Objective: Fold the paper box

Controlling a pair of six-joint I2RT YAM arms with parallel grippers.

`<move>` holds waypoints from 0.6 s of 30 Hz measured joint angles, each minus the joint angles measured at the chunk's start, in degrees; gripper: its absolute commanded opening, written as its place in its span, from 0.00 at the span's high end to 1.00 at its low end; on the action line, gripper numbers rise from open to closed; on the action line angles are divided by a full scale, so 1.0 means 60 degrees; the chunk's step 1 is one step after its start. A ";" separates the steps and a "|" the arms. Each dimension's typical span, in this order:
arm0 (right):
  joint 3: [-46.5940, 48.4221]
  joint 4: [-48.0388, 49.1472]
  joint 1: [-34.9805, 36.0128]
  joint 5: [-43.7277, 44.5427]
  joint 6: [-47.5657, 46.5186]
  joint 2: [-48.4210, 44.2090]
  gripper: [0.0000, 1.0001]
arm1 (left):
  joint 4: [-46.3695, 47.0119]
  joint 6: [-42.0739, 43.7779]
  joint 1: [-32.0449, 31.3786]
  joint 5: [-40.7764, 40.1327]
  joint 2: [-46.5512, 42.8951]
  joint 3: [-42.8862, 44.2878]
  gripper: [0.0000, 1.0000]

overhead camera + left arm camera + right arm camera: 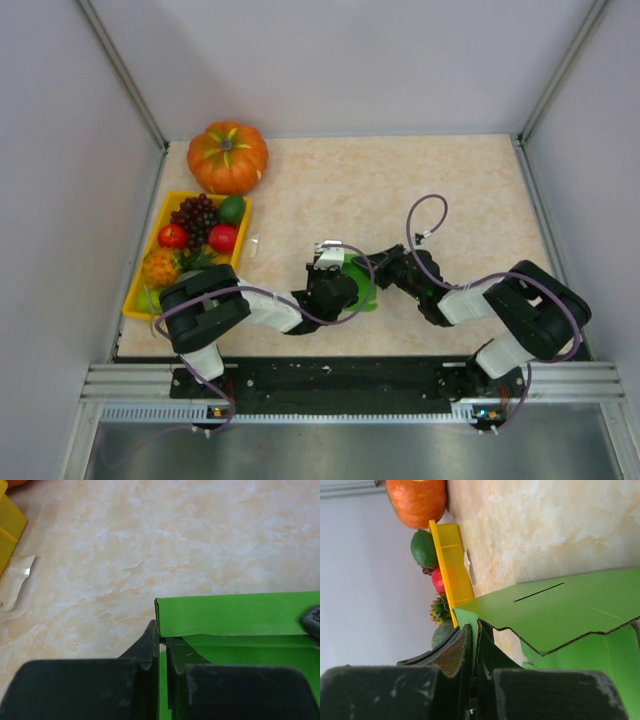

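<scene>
- Top view: shows one paper box [362,288], bright green, at the front middle of the table [470,190]. Leaves only a sliver of it visible between two arms, the left arm [262,308] and the right arm [468,300], which meet over it.
- Same view: counts one pumpkin [228,157] at the far left corner and one yellow tray [135,295] just in front of it. Counts in it one grape bunch [195,218], two red fruits [173,236] and one green fruit [232,209]; remaining pieces too crowded to name. One clear scrap [256,245] lies beside the yellow tray. Cannot tell finger state from here.
- Left wrist view: left gripper [161,639] pressed together on the card's near left corner, thin green edge pinched between two dark fingers. One upright green panel, cut off at the right. One dark tip [312,622] at the right edge, too cropped to identify. Yellow tray and clear scrap both cropped at the left.
- Right wrist view, turned sideways: right gripper [475,632] pinching a corner of the paper box. One slit [538,592] and one stepped cut edge showing; card cropped at the right. Pumpkin cropped at the top; one red fruit mostly hidden behind the yellow tray.
</scene>
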 measured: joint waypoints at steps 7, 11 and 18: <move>-0.0040 0.0823 0.0135 0.0481 0.0710 0.0648 1.00 | -0.2521 -0.2065 -0.0058 -0.1300 0.0838 0.1479 1.00; -0.0040 0.1286 0.0226 0.0499 0.0892 0.0940 1.00 | -0.1996 -0.2135 -0.0091 -0.1439 0.0801 0.1133 0.99; -0.0044 0.1377 0.0335 0.0284 0.0878 0.0951 1.00 | -0.0047 -0.1045 -0.0069 -0.0477 0.0208 -0.0240 0.68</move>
